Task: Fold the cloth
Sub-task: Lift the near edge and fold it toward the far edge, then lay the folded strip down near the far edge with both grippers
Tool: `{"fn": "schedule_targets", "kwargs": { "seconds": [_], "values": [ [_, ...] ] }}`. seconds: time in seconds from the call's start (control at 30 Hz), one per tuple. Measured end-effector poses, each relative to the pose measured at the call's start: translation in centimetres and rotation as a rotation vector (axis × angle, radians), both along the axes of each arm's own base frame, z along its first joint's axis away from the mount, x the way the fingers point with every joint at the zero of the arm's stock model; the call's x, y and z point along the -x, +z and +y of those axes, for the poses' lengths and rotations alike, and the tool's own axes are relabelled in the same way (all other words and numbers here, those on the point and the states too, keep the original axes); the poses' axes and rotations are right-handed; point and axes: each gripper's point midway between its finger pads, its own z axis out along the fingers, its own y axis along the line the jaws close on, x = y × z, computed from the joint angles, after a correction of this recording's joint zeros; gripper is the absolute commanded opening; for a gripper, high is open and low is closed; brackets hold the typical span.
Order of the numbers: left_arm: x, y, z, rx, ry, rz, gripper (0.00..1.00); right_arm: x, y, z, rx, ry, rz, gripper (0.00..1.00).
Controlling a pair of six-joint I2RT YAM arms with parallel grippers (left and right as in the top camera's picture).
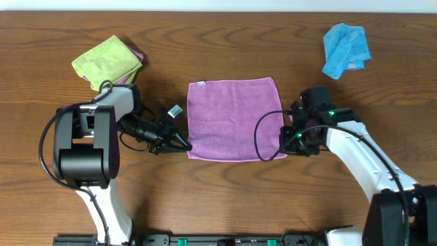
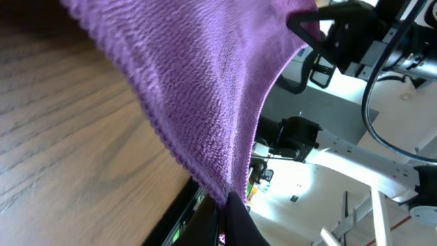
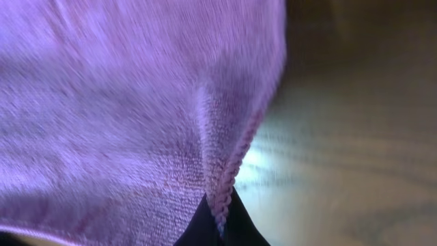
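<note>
The soft purple square microfibre cloth (image 1: 232, 119) lies spread near the middle of the brown wooden worktop (image 1: 225, 34), between the 2 arms. Most of it is flat. A small white tag (image 1: 200, 84) sits on its far edge, close to the far-left corner.

The left gripper (image 1: 183, 143) is at the cloth's near-left corner, with its fingers together and clamped on that corner. In the left wrist view the stitched hem runs down into the dark fingertips (image 2: 239, 229) and the purple fabric fans up and away from them, with bare wood grain beside it.

The right gripper (image 1: 287, 145) is at the near-right corner, also pressed together and pinching the fabric. Its wrist view shows the hemmed corner held between the 2 dark fingertips (image 3: 198, 232). Blurred purple pile fills most of the picture, with wood showing to the right.

The 2 held corners are at about the same distance from the near edge of the worktop, 1 on each side of the cloth.

A crumpled lime-green cloth (image 1: 106, 61) lies at the far left, well apart from the purple one. A crumpled bright blue cloth (image 1: 346, 49) lies at the far right, also well apart.
</note>
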Motion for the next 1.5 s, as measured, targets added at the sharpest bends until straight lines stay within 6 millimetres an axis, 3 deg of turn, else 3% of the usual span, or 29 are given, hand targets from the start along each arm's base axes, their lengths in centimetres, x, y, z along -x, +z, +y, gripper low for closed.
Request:
{"fn": "schedule_targets", "kwargs": {
  "seconds": [0.27, 0.43, 0.63, 0.87, 1.07, 1.3, 1.5],
  "values": [
    [-1.9, 0.4, 0.2, 0.055, 0.068, -0.069, 0.06, -5.4, 1.5, 0.8, -0.035, -0.021, -0.233, 0.01],
    [-6.4, 0.3, 1.7, 0.038, 0.152, -0.196, 0.06, -9.0, 3.2, 1.0, -0.051, -0.048, -0.391, 0.01],
    [-12.3, 0.4, 2.1, -0.034, 0.231, -0.317, 0.06, -11.5, 4.8, 1.1, -0.057, -0.073, -0.508, 0.01],
    [-16.4, -0.2, 0.4, -0.115, 0.302, -0.374, 0.05, -13.5, 3.4, 0.9, -0.033, -0.093, -0.543, 0.01],
    [-18.3, -0.4, -0.2, -0.166, 0.364, -0.376, 0.06, -15.3, 1.7, 0.9, -0.009, -0.101, -0.52, 0.01],
    [-19.8, -0.9, 0.5, -0.23, 0.432, -0.377, 0.06, -18.3, 2.5, 1.2, -0.002, -0.105, -0.556, 0.01],
    [-20.6, -1.3, 1.1, -0.274, 0.461, -0.395, 0.06, -18.9, 2.6, 0.9, 0.014, -0.111, -0.564, 0.01]
  ]
}}
